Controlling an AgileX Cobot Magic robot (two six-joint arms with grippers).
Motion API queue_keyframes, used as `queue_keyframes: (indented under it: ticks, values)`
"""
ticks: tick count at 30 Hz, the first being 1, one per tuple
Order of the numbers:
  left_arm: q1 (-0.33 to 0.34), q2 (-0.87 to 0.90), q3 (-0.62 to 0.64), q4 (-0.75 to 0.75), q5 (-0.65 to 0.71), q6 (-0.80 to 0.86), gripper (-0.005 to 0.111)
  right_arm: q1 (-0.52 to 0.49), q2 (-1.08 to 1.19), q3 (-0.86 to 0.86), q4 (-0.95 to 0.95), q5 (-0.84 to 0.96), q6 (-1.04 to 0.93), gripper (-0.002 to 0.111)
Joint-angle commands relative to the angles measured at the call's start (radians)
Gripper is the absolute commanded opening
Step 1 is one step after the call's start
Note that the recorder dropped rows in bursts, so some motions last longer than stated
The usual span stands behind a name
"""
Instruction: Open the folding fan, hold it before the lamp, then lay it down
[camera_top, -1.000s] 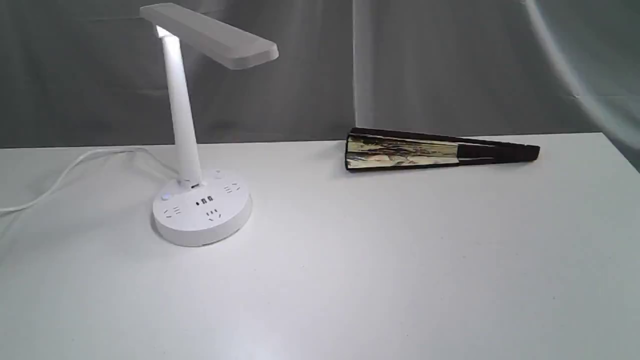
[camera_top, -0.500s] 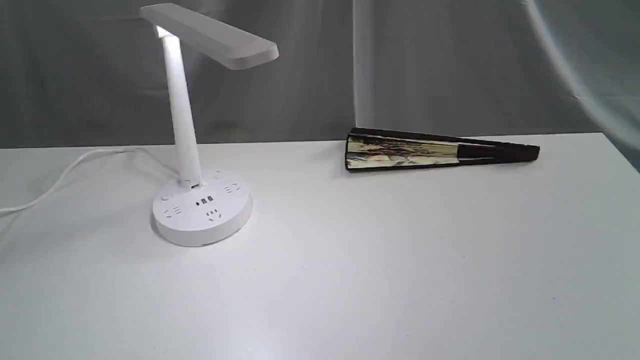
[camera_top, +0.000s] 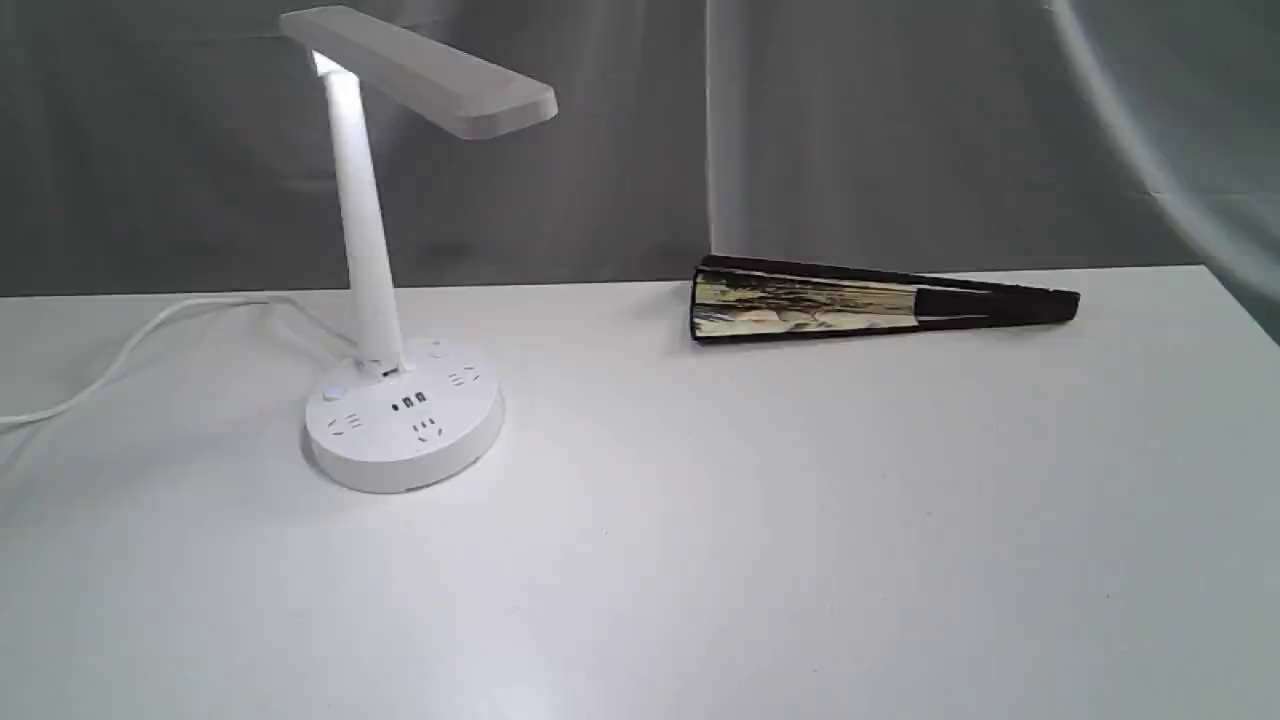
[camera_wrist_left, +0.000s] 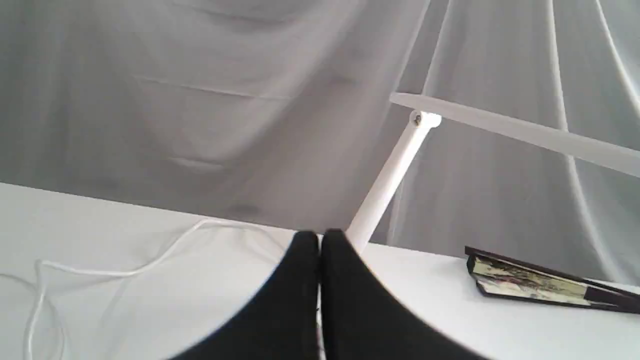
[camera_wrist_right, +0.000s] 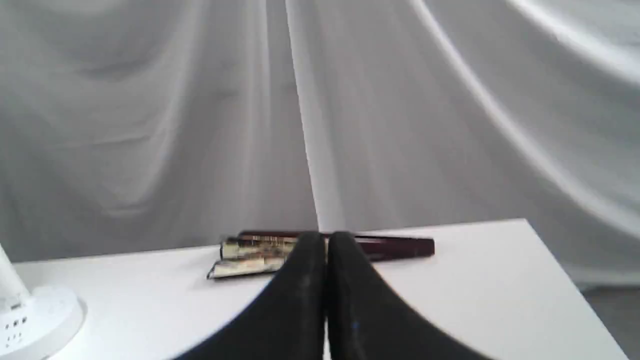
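Fan (camera_top: 860, 303) lay almost folded on the surface (camera_top: 700, 540), well apart from lamp (camera_top: 362, 240). Left hand (camera_wrist_left: 319, 236) and right hand (camera_wrist_right: 326, 236) were closed and empty. No step was done; opening, showing and laying down were all outstanding.

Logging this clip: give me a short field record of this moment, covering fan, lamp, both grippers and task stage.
fan: folding fan lies on the table, almost fully folded, nothing touching it
lamp: lamp stands upright, apart from the fan, cord trailing off its base
left: left gripper shut, holding nothing
right: right gripper shut, holding nothing, fan beyond its tips
stage: fan not yet opened
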Motion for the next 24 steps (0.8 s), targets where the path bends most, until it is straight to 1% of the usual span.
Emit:
queue_keyframes:
  ticks: [1,2,7,13,19,24]
  values:
    - [-0.004,0.102,-0.041,0.010,0.005,-0.008,0.000,0.000,0.137,-0.080,-0.003,0.049,0.004,0.000]
    - [-0.004,0.129,-0.049,0.015,0.005,-0.008,0.000,0.000,0.169,-0.097,-0.003,0.055,0.004,0.000]
    - [-0.004,0.239,-0.048,0.037,-0.089,-0.006,0.000,0.000,0.353,-0.165,-0.003,0.050,0.002,0.000]
    - [-0.004,0.367,-0.048,0.037,-0.201,-0.006,0.000,0.000,0.534,-0.176,-0.003,0.016,0.002,0.000]
    - [-0.004,0.503,-0.048,0.037,-0.225,-0.006,0.000,0.000,0.702,-0.186,-0.003,0.026,0.000,0.000]
    - [-0.004,0.623,-0.048,0.037,-0.228,-0.006,0.000,0.000,0.802,-0.272,-0.003,0.077,0.000,0.000]
